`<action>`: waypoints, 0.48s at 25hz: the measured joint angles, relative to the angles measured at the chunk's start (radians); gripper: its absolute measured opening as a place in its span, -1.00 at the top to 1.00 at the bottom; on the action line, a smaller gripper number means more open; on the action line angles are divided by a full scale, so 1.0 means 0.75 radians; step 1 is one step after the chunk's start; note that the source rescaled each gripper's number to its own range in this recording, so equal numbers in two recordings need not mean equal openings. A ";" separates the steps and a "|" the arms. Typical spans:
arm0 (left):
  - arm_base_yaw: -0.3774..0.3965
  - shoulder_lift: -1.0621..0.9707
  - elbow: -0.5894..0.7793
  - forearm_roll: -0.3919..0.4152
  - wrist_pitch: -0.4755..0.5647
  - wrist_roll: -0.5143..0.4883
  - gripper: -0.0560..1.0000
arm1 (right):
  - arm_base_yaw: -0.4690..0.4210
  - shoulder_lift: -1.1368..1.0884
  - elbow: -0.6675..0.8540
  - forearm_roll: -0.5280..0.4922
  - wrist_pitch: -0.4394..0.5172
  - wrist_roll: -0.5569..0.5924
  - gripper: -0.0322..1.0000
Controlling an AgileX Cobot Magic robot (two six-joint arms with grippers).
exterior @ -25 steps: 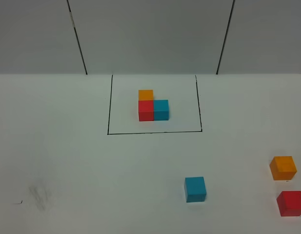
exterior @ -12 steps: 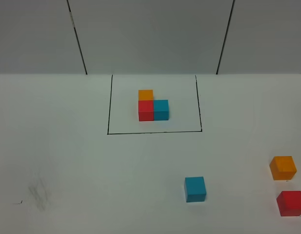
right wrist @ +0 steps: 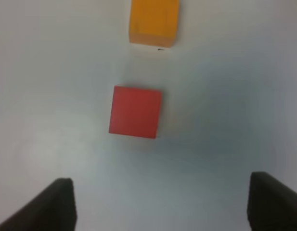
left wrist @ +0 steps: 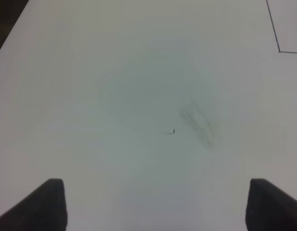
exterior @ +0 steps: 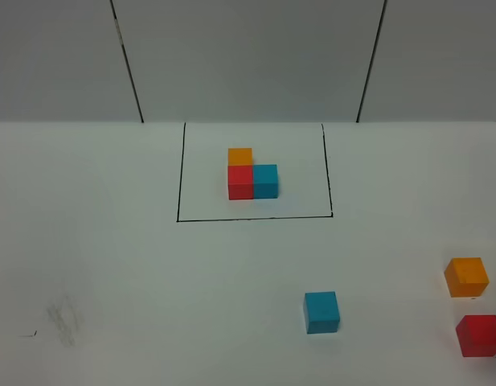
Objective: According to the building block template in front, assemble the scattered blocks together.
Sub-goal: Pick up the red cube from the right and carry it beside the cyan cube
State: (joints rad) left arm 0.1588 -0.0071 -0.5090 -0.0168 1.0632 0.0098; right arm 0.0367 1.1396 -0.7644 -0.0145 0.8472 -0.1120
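Note:
The building block template sits inside a thin black rectangle at the table's middle back: orange behind red, cyan to the red's right. The scattered blocks lie nearer the front: a cyan cube, an orange cube and a red cube at the far right. In the right wrist view my right gripper hangs open above the table, with the red cube just ahead of its fingertips and the orange cube beyond. My left gripper is open over bare table. Only the tip of my right gripper shows in the exterior view, at the right edge.
A grey smudge and a small black mark lie on the white table under the left gripper. A corner of the black rectangle shows beyond. The table's left edge is near. Grey wall panels stand behind.

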 joint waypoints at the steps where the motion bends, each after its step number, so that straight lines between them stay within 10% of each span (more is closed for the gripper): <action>1: 0.000 0.000 0.000 0.000 0.000 0.000 -0.99 | 0.000 0.047 -0.025 0.019 0.000 -0.003 -0.41; 12: 0.000 0.000 0.000 0.000 0.000 0.000 -0.99 | 0.001 0.341 -0.103 0.112 -0.013 0.087 -0.51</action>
State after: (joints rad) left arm 0.1588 -0.0071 -0.5090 -0.0168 1.0632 0.0098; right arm 0.0374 1.3956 -0.8416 0.0695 0.8375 -0.0464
